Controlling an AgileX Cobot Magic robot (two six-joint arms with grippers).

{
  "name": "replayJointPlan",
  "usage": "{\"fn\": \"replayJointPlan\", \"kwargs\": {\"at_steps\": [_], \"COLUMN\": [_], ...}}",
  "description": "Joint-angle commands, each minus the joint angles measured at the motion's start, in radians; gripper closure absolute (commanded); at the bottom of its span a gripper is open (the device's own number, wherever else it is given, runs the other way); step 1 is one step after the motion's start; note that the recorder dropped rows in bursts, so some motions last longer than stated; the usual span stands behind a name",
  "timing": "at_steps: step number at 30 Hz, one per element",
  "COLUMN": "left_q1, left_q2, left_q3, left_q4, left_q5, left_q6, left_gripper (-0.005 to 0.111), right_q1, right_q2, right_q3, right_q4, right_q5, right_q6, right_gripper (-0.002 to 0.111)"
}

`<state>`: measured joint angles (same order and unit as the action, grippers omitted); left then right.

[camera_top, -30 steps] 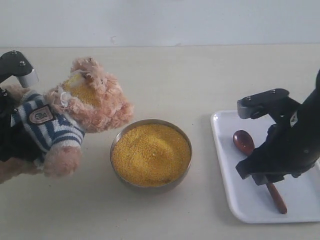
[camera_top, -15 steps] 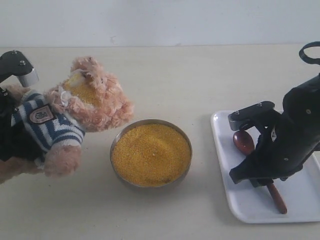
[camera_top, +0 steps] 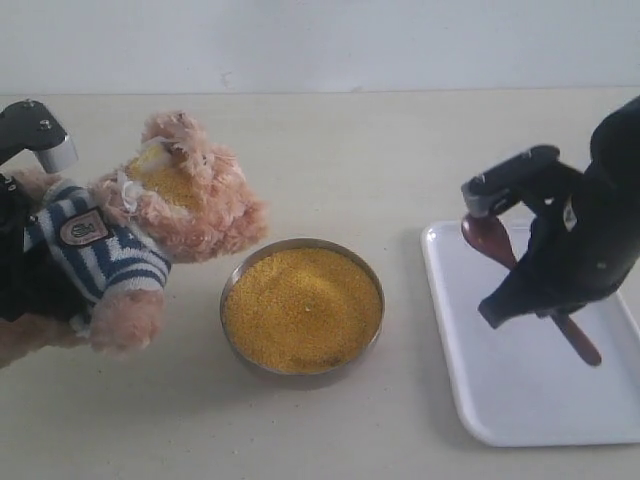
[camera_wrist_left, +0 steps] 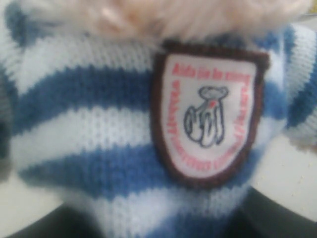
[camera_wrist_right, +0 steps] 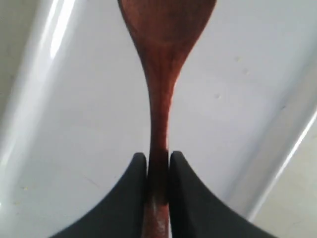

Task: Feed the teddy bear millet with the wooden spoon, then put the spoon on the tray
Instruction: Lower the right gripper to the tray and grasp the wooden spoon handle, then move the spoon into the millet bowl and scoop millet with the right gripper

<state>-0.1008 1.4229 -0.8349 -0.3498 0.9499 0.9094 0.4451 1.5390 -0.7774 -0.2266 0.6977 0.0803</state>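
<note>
The teddy bear [camera_top: 170,210] leans forward at the left, with yellow grains on its muzzle. My left gripper [camera_top: 28,285] is shut on its body. In the left wrist view its striped shirt [camera_wrist_left: 74,124] and badge [camera_wrist_left: 208,109] fill the picture, with dark fingers [camera_wrist_left: 285,218] at the corners. The millet [camera_top: 302,308] is heaped in the metal bowl [camera_top: 233,285] in the middle. My right gripper [camera_top: 540,300] [camera_wrist_right: 158,156] is shut on the handle of the wooden spoon [camera_top: 487,240] [camera_wrist_right: 166,59]. It holds the spoon tilted above the white tray [camera_top: 500,400] [camera_wrist_right: 74,148], with the spoon's bowl empty.
The beige tabletop [camera_top: 400,150] runs back to a pale wall. Bare table lies between the metal bowl and the tray's left rim. Nothing else rests on the tray.
My right gripper has closed on the spoon and lifted it off the tray, shifting back. The bear and my left arm have stayed still.
</note>
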Motion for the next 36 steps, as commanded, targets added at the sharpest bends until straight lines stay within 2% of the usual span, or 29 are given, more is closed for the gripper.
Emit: {"fn": "replayJointPlan", "kwargs": {"at_steps": [1,5,6,8,12,21,25,36], "left_q1": [-0.005,-0.005,-0.005,-0.005,-0.005,-0.005,-0.005,-0.005], "left_q2": [-0.010,-0.010,-0.010,-0.010,-0.010,-0.010,-0.010,-0.010], "left_q3": [0.003,0.003,0.003,0.003,0.003,0.003,0.003,0.003], "left_q4": [-0.020,0.007,0.047,0.100,0.141,0.147,0.134,0.122], "left_q5": [-0.009,-0.009,-0.009,-0.016,-0.029,-0.053,-0.053,-0.055], "left_q6": [0.007,0.007,-0.011,-0.081,-0.117,-0.132,-0.132,-0.132], "left_gripper": [0.103,0.103,0.103,0.103,0.103,0.103,0.103,0.103], "right_q1": [0.122,0.356,0.491,0.653,0.821,0.840,0.840,0.840], "right_q2": [-0.149,-0.179,-0.154,-0.082,0.090,0.298,0.348,0.367], "right_q3": [-0.064,-0.118,-0.123,-0.123,-0.123,-0.123,-0.123,-0.123], "right_q4": [-0.074,-0.334,-0.526,-0.774,-0.995,-1.292,-1.279,-1.167], "right_q5": [0.058,0.212,0.323,0.495,0.523,0.523,0.523,0.523], "right_q6": [-0.095,-0.064,-0.028,0.079,0.072,-0.131,-0.194,-0.201], "right_gripper": [0.109,0.109,0.109,0.109,0.109,0.109,0.109,0.109]}}
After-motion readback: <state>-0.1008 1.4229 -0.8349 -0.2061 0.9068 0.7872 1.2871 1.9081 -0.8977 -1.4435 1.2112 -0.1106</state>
